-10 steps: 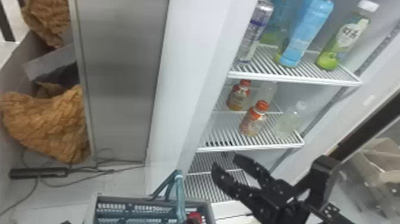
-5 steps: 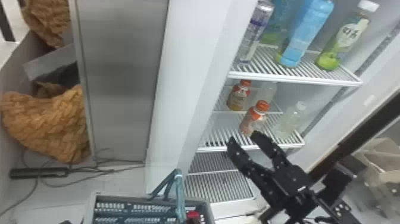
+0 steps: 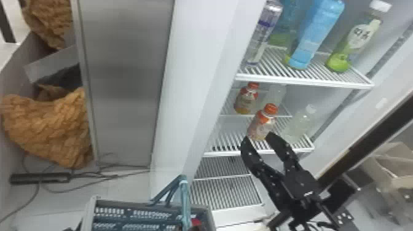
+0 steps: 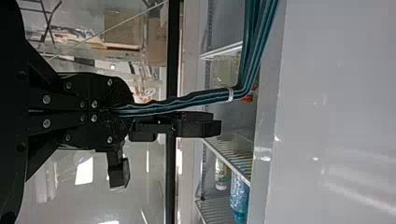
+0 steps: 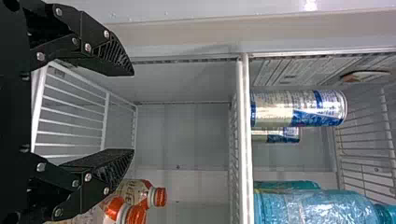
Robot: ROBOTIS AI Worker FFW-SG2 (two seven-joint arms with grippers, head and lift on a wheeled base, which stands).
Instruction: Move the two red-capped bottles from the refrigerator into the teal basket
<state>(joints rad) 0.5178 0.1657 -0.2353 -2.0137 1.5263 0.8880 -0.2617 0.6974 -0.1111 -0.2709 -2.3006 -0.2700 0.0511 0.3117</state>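
My right gripper [image 3: 258, 138] is open at the edge of the middle shelf, its fingertips overlapping the lower part of the front red-capped bottle [image 3: 262, 121]. Behind that stands the other red-capped bottle [image 3: 245, 99]. The right wrist view has my right gripper [image 5: 133, 112] with a wide gap, holding nothing; the front bottle's cap [image 5: 136, 215] and the rear bottle [image 5: 133, 192] are beside its lower finger. My left gripper [image 4: 114, 112] is shut beside the handle [image 4: 187, 102] of the teal basket [image 3: 135, 202], its fingers outside the head view.
Clear bottles [image 3: 299, 123] stand to the right of the red-capped ones. Taller bottles [image 3: 318, 33] and a can [image 3: 264, 30] occupy the shelf [image 3: 304, 80] above. The fridge's white side wall [image 3: 196, 76] rises at the left, and a small red item [image 3: 196, 221] shows by the basket's handle.
My right gripper has moved up and slightly right in the head view, from below the middle shelf to the front bottle, staying open. Bottles and basket look much the same.
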